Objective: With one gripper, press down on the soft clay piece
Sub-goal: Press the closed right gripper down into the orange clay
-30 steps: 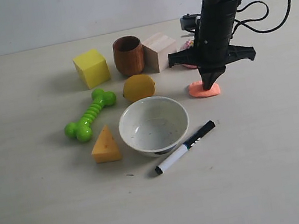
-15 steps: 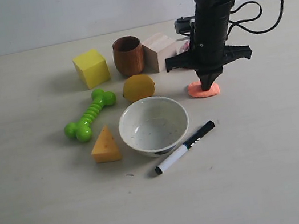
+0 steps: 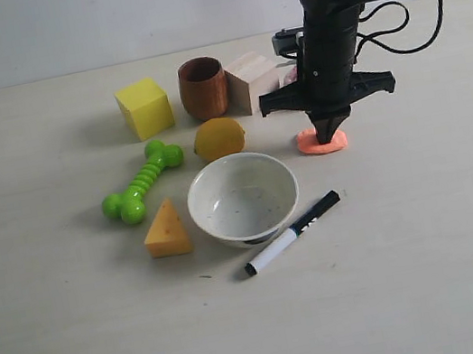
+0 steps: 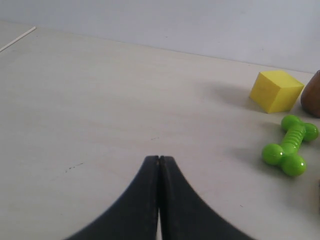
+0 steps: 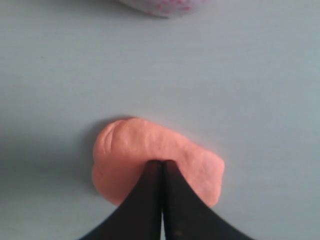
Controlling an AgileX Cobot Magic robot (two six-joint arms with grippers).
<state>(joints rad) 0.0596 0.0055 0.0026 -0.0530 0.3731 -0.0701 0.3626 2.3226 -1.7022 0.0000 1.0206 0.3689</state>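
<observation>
On the right side of the table (image 3: 432, 243), near the lemon (image 3: 218, 137) and beyond the white bowl (image 3: 246, 230), the soft clay piece (image 3: 309, 142) lies flat. The right gripper (image 3: 331, 135) stands upright on it, jaws pressed together around nothing, its pointed tip touching the clay's top. The left gripper (image 4: 159, 161), likewise closed and empty, sits over bare table well away from the green bone toy (image 4: 290, 147).

We record one table (image 3: 84, 351): pale off-white top, matte, with a faint streaked grain, filling most of the exterior view. Behind it we list one wall (image 3: 98, 18), plain, light grey-white, meeting the table's far edge in a straight line. Light: soft and even; shadows on the top are short and faint. Left wrist view adds a thin pale line (image 4: 17, 39) across one far corner.
</observation>
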